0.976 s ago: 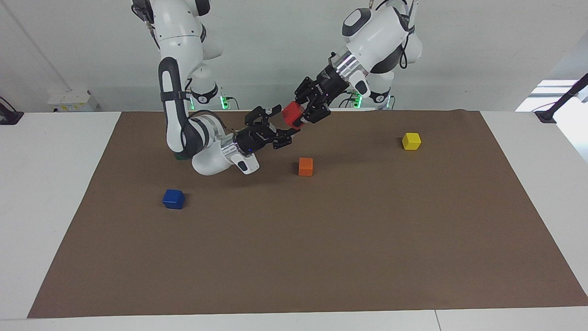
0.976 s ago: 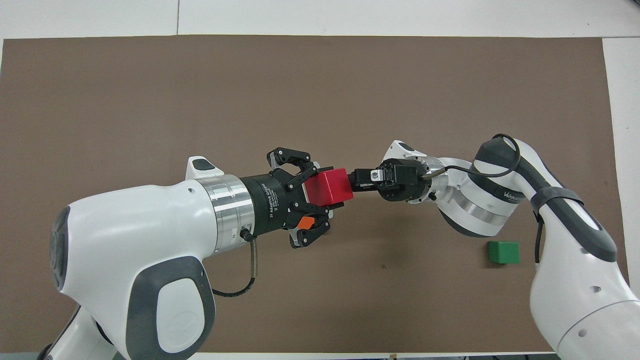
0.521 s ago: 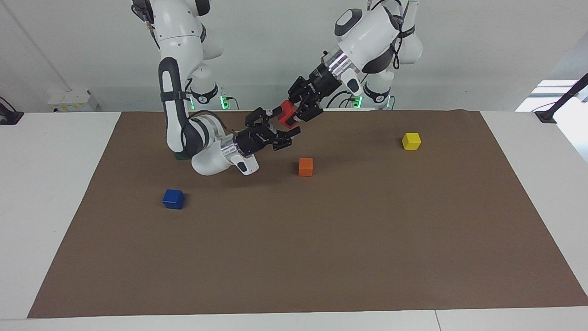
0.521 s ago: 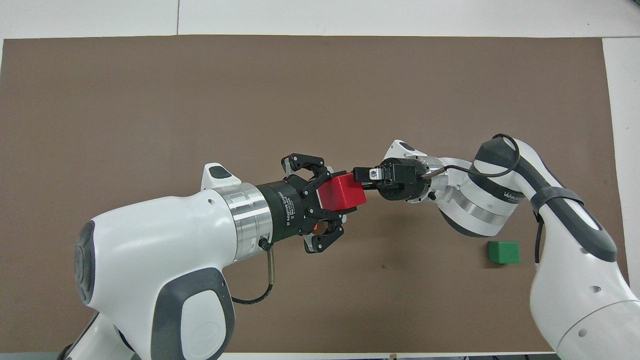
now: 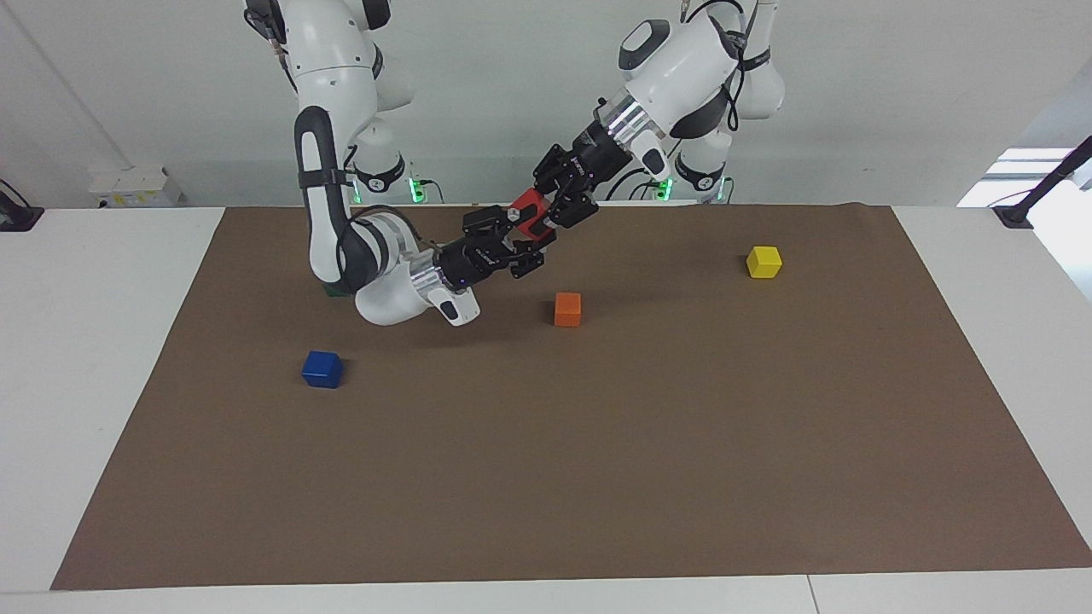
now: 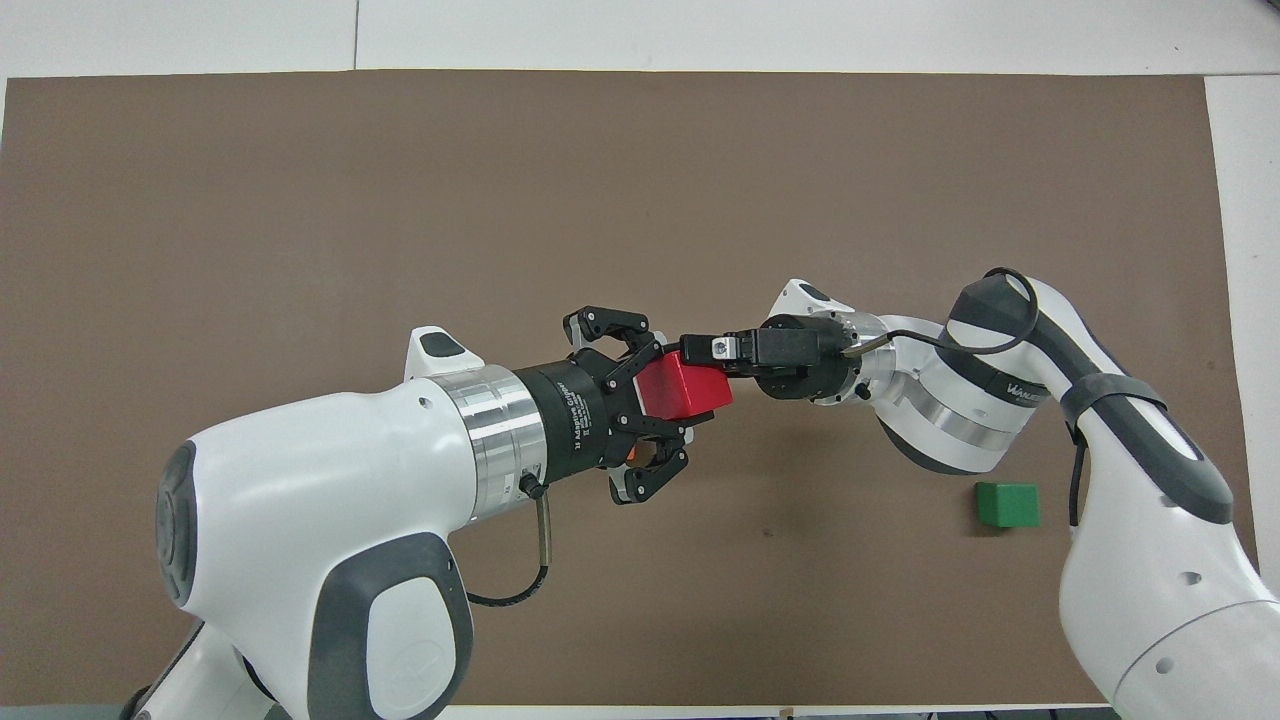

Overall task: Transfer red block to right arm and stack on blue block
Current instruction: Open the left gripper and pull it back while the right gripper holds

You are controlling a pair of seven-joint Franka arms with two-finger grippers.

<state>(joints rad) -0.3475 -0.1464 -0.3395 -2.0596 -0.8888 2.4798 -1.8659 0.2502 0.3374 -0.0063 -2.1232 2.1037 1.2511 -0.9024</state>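
1. In the facing view you see the red block held up in the air over the brown mat, at about 12 o'clock from the orange block.
2. The left gripper comes down from the arm at 1 o'clock, and its fingers are clamped on the red block.
3. The right gripper reaches up from the arm at 10 o'clock; its fingers are closed on the same red block, so both grippers hold it at once.
4. The blue block sits on the mat at about 8 o'clock from the red block, well apart from it, toward the right arm's end of the counter.
5. The yellow block lies at 3 o'clock from the orange block, toward the left arm's end.
6. In the overhead view you see the red block in the middle of the mat, between the two grippers.
7. The left gripper enters from 8 o'clock, its fingers gripping the block.
8. The right gripper enters from 3 o'clock, and one finger lies across the block's top edge.
9. The green block rests on the mat at 4 o'clock from the red block, beside the right arm.
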